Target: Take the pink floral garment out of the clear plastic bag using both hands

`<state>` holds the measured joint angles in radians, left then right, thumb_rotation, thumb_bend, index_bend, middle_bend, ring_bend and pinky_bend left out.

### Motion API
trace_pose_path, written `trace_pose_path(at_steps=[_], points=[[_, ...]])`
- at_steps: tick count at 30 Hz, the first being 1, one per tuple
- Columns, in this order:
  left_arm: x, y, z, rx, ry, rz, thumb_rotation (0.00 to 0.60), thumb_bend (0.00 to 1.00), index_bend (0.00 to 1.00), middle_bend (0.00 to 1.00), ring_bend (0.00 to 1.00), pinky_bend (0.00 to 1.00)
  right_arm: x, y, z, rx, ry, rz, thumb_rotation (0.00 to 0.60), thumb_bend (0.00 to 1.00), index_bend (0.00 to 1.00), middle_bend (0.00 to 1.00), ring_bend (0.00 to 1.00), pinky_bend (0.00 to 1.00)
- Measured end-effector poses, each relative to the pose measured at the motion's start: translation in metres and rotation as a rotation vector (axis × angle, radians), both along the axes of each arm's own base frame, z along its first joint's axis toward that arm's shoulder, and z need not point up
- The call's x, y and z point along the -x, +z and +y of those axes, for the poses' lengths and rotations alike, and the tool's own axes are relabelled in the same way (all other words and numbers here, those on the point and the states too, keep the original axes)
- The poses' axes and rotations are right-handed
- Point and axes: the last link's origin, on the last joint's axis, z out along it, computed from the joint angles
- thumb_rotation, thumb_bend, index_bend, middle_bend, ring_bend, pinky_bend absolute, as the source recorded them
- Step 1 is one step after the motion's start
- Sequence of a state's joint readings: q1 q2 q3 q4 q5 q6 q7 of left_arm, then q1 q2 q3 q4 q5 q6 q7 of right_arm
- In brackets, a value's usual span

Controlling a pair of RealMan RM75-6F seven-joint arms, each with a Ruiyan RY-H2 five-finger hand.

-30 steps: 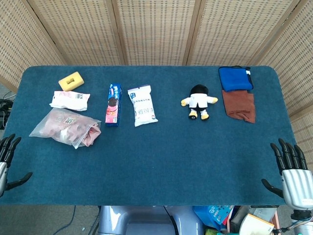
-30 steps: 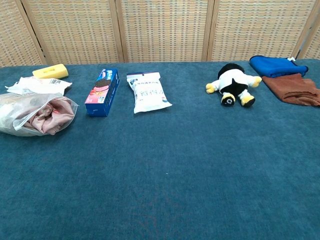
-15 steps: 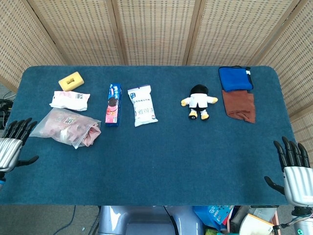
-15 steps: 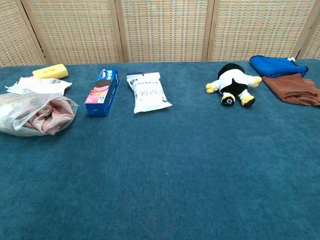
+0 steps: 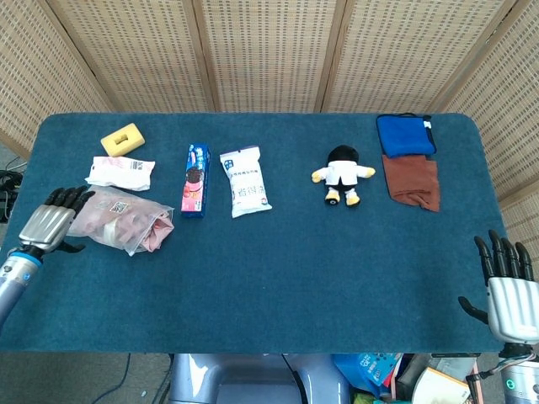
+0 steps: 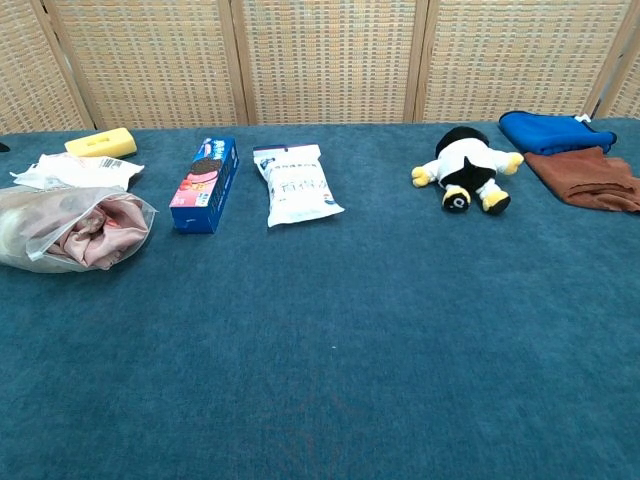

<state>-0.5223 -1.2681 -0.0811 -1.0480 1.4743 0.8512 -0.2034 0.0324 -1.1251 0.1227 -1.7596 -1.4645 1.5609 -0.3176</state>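
We noted the left hand [image 5: 52,225] empty, fingers apart, at the clear plastic bag's [image 5: 108,217] 9 o'clock end. The pink floral garment [image 6: 92,234] lay inside. The right hand [image 5: 508,290] hung empty, fingers spread, off the desk [image 5: 320,261] at 4 o'clock.

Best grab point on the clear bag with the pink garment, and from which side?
Probably the clear plastic bag at its closed, flatter end on the robot's left, where the left hand already sits, coming from above. The pink floral garment bunches toward the other end, where the mouth seems to be. The right hand could pull it out from that side.
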Motion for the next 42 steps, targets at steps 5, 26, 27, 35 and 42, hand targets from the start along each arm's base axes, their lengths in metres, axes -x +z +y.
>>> trace_pose_path(at_steps=[5, 26, 27, 35, 42], points=[[-0.005, -0.017, 0.018, 0.053, 0.019, 0.012, 0.6, 0.18, 0.0, 0.0, 0.0, 0.0, 0.004, 0.0, -0.003, 0.01, -0.017, 0.007, 0.6, 0.0, 0.0, 0.0, 0.0, 0.0], [-0.009, -0.052, 0.047, 0.092, 0.046, 0.077, 0.6, 0.18, 0.18, 0.32, 0.28, 0.36, 0.009, 0.004, -0.005, 0.035, -0.043, 0.004, 0.6, 0.0, 0.0, 0.0, 0.0, 0.0], [-0.009, -0.052, 0.047, 0.086, 0.041, 0.074, 0.6, 0.18, 0.28, 0.39, 0.34, 0.41, 0.009, 0.004, -0.005, 0.035, -0.043, 0.003, 0.6, 0.0, 0.0, 0.0, 0.0, 0.0], [-0.008, -0.051, 0.043, 0.051, 0.031, 0.033, 0.6, 0.19, 0.5, 0.51, 0.45, 0.5, 0.009, 0.004, -0.004, 0.032, -0.041, -0.004, 0.6, 0.0, 0.0, 0.0, 0.0, 0.0], [-0.016, -0.049, 0.039, 0.033, 0.003, -0.032, 0.6, 0.21, 0.54, 0.53, 0.48, 0.52, 0.008, 0.004, -0.003, 0.03, -0.039, -0.006, 0.6, 0.0, 0.0, 0.0, 0.0, 0.0]])
